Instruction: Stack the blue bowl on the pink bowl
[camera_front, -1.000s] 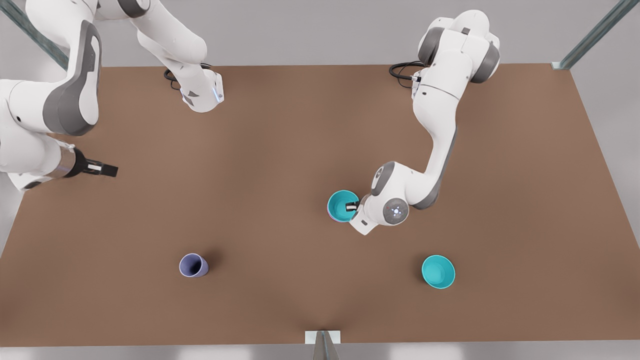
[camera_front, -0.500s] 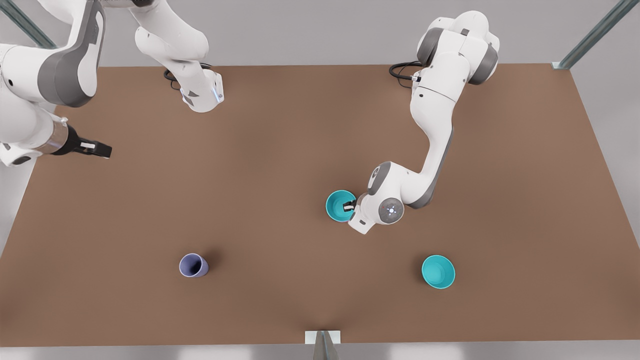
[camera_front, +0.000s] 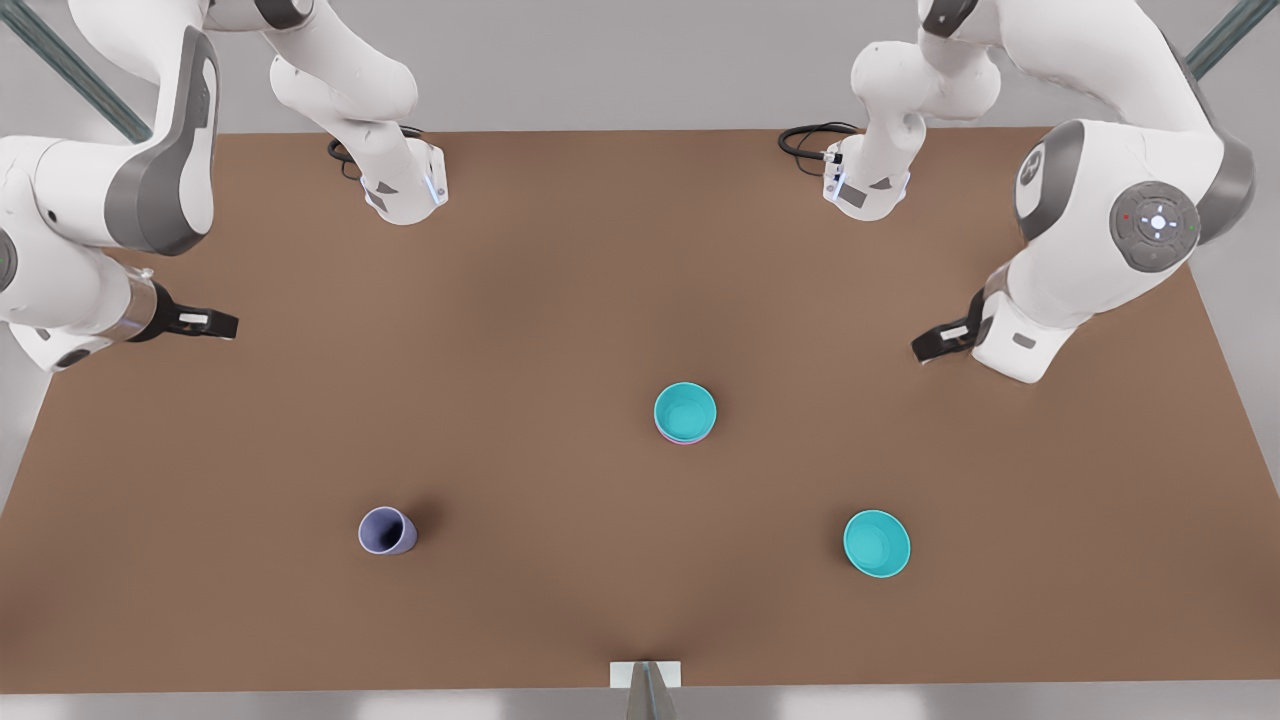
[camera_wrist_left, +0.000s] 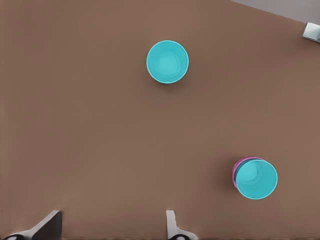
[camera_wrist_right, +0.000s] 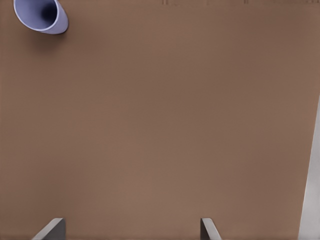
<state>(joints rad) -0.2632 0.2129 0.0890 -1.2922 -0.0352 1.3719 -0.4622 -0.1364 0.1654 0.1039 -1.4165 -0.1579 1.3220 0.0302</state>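
Left end effector (camera_front: 925, 350): raised above the tabletop (camera_front: 560, 300) near the edge at the front view's right, fingers (camera_wrist_left: 171, 224) spread apart, grasping nothing. Its wrist view looks down on both turquoise bowls.

Right end effector (camera_front: 222, 324): raised near the opposite edge, at the front view's left, fingers (camera_wrist_right: 209, 230) spread apart, empty. Its wrist view looks down on the cup.

Small round teal-turquoise plastic bowl, the blue bowl (camera_front: 685, 409) (camera_wrist_left: 256, 179): upright, nested in the pink bowl, near the middle of the brown tabletop, well apart from both end effectors.

Small round magenta-pink plastic bowl, the pink bowl (camera_front: 684, 439) (camera_wrist_left: 236, 170): beneath the blue bowl, a thin pink crescent of rim showing at one side.

Brighter turquoise round plastic bowl (camera_front: 877, 543) (camera_wrist_left: 167, 61): upright, alone, toward the near edge, on the front view's right.

Small purple-grey plastic cup (camera_front: 386, 530) (camera_wrist_right: 41, 15): alone toward the near edge, on the front view's left; seen at an angle, mouth open.
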